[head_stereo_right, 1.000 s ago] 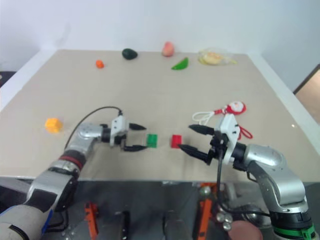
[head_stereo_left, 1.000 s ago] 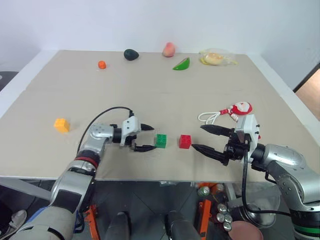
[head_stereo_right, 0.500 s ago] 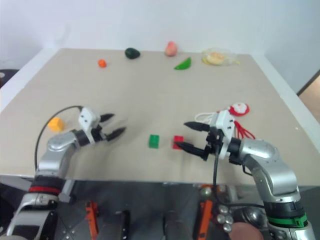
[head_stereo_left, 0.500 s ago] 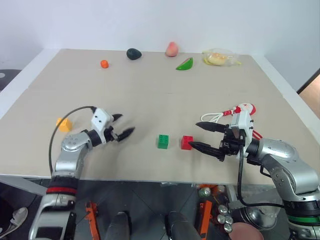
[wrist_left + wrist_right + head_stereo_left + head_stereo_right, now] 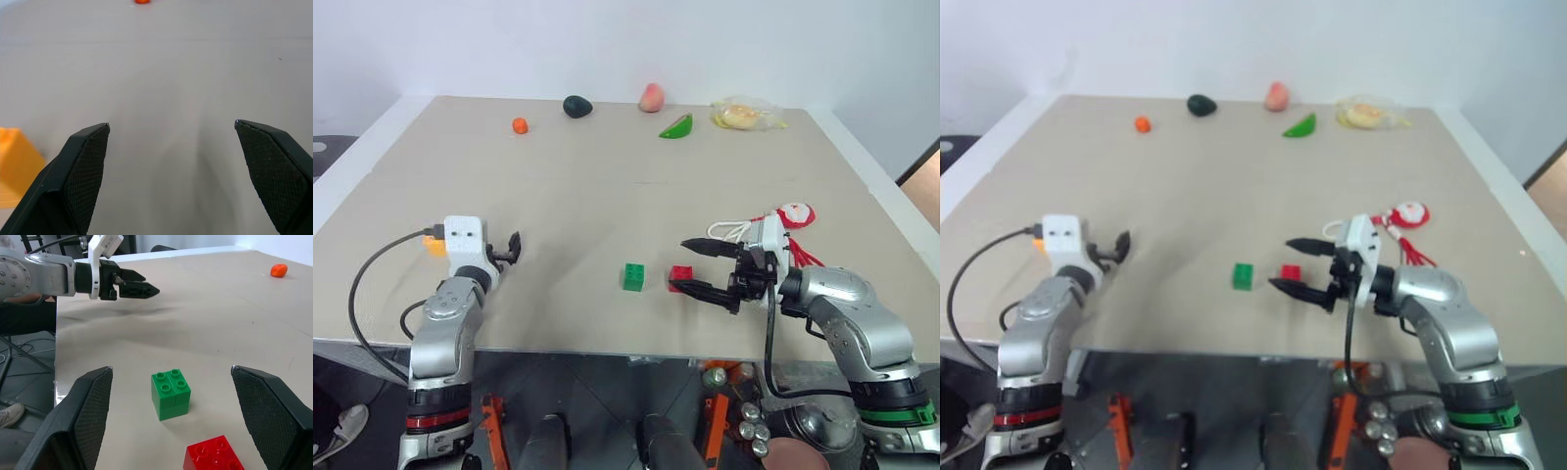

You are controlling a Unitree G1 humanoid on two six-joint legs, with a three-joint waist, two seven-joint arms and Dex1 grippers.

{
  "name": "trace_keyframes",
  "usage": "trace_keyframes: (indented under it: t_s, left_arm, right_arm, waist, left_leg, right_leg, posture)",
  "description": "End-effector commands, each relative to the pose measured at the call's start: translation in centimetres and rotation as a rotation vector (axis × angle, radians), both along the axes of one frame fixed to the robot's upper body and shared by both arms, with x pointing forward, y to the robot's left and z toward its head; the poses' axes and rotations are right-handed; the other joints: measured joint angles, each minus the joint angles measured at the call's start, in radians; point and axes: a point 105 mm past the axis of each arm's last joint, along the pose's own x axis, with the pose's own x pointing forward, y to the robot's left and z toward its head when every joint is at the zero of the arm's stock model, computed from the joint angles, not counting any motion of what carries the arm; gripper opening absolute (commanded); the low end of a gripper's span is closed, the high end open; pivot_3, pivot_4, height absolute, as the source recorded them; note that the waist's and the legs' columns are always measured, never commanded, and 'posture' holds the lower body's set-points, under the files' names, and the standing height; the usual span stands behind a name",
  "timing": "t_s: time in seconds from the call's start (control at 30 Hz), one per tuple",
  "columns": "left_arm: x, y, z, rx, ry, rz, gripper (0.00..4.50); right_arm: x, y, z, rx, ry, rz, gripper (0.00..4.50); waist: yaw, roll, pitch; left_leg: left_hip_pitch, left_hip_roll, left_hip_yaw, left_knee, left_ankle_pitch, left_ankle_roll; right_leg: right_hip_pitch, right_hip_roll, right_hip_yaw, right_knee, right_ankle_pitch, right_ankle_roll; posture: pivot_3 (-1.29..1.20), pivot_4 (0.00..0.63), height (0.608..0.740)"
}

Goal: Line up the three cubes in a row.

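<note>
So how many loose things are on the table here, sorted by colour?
Orange or yellow: 3 (block, ball, bagged item)
Green: 2 (block, wedge)
Red: 2 (block, Santa toy)
Dark: 1 (oval thing)
Pink: 1 (fruit)
Total: 9

**Left arm pulls away from the green cube**

The left gripper (image 5: 512,248) no longer sits beside the green cube (image 5: 632,276); it now hovers well to that cube's left, close to the yellow-orange cube (image 5: 433,244) (fingers pointing up the table). The right gripper (image 5: 696,266) has edged slightly nearer the green cube, bracketing the red cube (image 5: 680,276).
</note>
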Motion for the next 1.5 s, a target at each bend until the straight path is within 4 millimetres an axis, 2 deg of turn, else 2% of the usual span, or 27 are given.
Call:
trace_keyframes:
  t_s: [0.03,0.2,0.43,0.8,1.07,1.5]
  left_arm:
    - [-1.1,1.7,2.6,-0.004,-0.114,0.111,4.23]
    - [-2.3,3.3,2.1,-0.022,-0.092,0.231,4.23]
    - [-3.8,4.5,-0.1,-0.085,0.008,0.354,4.23]
    - [-3.8,7.0,-1.8,-0.078,0.066,0.416,4.23]
    - [-2.7,8.0,-2.0,-0.057,0.069,0.416,4.23]
    - [0.0,8.9,-2.4,-0.012,0.08,0.355,4.23]
  right_arm:
    - [0.1,0.3,0.9,0.004,-0.045,0.018,3.98]
    - [0.2,0.4,0.9,0.004,-0.048,0.022,3.98]
    - [0.2,0.6,0.7,0.002,-0.046,0.03,3.98]
    - [-0.2,1.0,0.7,0.008,-0.042,0.042,3.98]
    - [-0.2,1.6,1.7,0.06,-0.059,0.029,3.98]
    - [-0.6,1.8,1.4,0.056,-0.049,0.027,3.98]
  waist:
    - [0.0,0.0,0.0]
    - [0.0,0.0,0.0]
    - [0.0,0.0,0.0]
    - [0.0,0.0,0.0]
    - [0.0,-0.001,0.0]
    - [0.0,-0.001,0.0]
  left_leg:
    - [0.0,0.0,0.0,0.0,0.0,0.0]
    - [0.0,0.0,0.0,0.0,0.0,0.0]
    - [0.0,0.0,0.0,0.0,0.0,0.0]
    - [0.0,0.0,0.0,0.0,0.0,0.0]
    - [0.0,0.0,0.0,0.0,0.0,-0.001]
    - [0.0,0.0,0.0,-0.001,0.0,-0.001]
  right_leg:
    - [0.0,0.0,0.0,0.0,0.0,0.0]
    - [0.0,0.0,0.0,0.0,0.0,0.001]
    - [0.0,0.0,0.0,0.0,0.0,-0.001]
    - [0.0,0.0,0.0,0.0,-0.001,-0.002]
    - [-0.001,0.0,0.0,0.0,-0.001,-0.002]
    - [-0.001,0.0,0.0,0.0,-0.001,-0.002]
  posture:
    - [0.0,0.15,0.74]
    - [0.0,0.15,0.74]
    - [0.0,0.15,0.74]
    - [0.0,0.15,0.74]
    - [0.0,0.15,0.74]
    - [0.0,0.15,0.74]
